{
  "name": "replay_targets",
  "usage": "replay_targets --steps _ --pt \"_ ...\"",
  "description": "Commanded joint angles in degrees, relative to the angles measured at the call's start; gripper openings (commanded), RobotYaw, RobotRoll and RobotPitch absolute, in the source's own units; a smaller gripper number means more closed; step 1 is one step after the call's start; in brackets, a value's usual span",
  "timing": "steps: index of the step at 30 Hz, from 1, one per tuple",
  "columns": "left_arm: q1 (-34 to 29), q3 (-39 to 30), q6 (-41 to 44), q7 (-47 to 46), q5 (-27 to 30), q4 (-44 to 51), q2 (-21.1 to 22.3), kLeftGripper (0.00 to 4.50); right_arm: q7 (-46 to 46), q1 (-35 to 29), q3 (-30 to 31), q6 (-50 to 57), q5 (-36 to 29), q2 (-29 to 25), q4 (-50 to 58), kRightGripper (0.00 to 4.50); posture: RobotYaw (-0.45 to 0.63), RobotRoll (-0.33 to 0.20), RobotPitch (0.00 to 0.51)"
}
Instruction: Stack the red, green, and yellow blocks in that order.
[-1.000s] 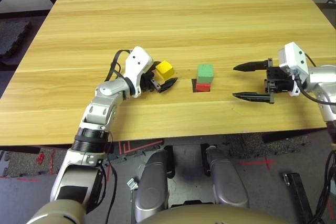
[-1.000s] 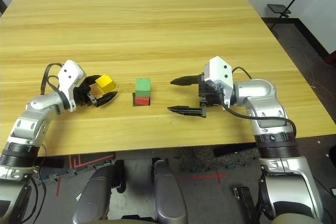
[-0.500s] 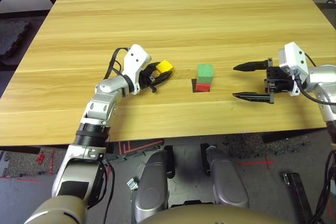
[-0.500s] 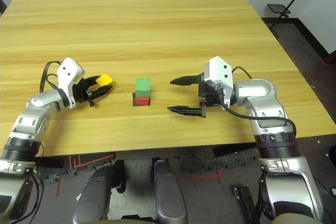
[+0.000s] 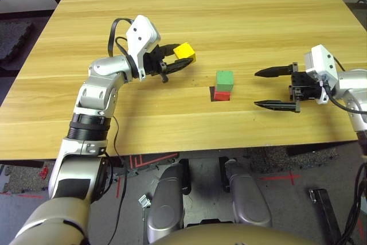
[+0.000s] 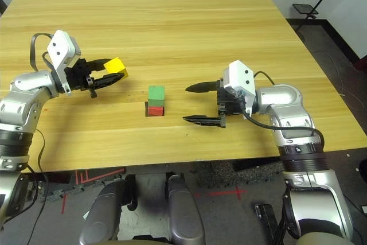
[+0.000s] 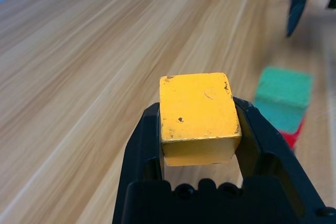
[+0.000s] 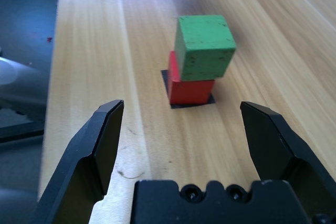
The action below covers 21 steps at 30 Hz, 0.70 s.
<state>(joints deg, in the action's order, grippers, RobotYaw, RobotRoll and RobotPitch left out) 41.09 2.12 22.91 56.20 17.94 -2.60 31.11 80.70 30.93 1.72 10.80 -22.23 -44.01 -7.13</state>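
Black fingers of the left claw [image 5: 176,61] clamp the yellow block [image 5: 184,51] above the wooden worktop [image 5: 229,15], left of the stack: green block [image 5: 224,79] atop red block [image 5: 222,95]. Further right, the right claw [image 5: 274,89] gapes wide, holding nothing.

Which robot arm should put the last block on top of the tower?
Left: its pincer already grips the small yellow cube. The right pincer is open and empty beside the green cube on the red cube.
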Motion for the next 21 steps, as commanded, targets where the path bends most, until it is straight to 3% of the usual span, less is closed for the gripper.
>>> replay_targets --steps 1,10,21 --pt "0.8 1.6 3.8 0.8 2.0 3.8 -0.4 1.95 0.4 -0.3 -1.3 3.1 -2.4 -1.6 3.8 4.50 0.18 0.048 0.224" --pt "0.2 4.8 6.8 2.0 3.5 7.4 -1.6 1.95 0.5 -1.5 -3.9 7.6 -5.1 -5.9 8.7 4.50 0.16 0.043 0.224" --pt "2.6 7.9 4.4 3.4 2.9 5.7 -5.1 1.95 -0.9 -2.3 -4.3 7.7 -4.3 -6.3 8.7 4.50 0.14 0.037 0.227"
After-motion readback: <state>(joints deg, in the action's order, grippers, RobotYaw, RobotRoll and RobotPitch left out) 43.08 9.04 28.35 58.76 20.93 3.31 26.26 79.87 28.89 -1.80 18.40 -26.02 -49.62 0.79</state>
